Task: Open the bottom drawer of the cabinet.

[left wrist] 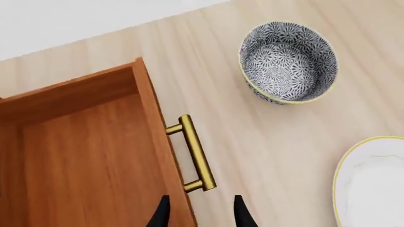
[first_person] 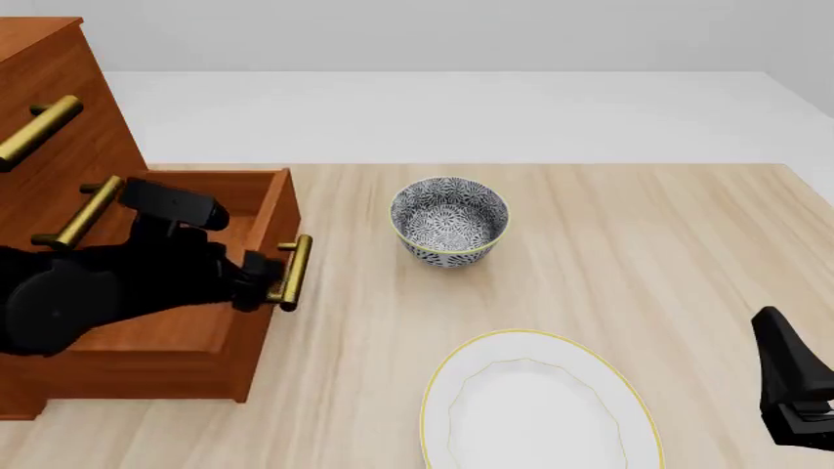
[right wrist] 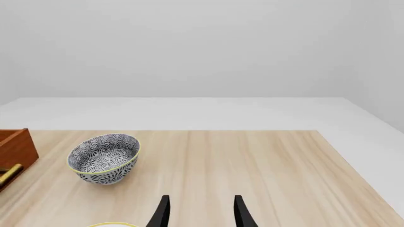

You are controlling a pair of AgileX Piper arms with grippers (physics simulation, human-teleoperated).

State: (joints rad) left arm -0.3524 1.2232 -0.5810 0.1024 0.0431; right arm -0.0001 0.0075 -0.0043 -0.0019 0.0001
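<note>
The bottom drawer stands pulled out of the cabinet at the tabletop's left. The left tool reaches across it, fingers spread, apparently at the brass handle. The right tool hovers low at right, open and empty.

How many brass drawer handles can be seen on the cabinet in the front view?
3: the top handle at the upper left, the middle handle below it, and the bottom drawer's handle on the pulled-out front, partly behind the left gripper.

Bottom drawer pulled out of cabinet, left gripper at its brass handle, patterned bowl nearby
</note>
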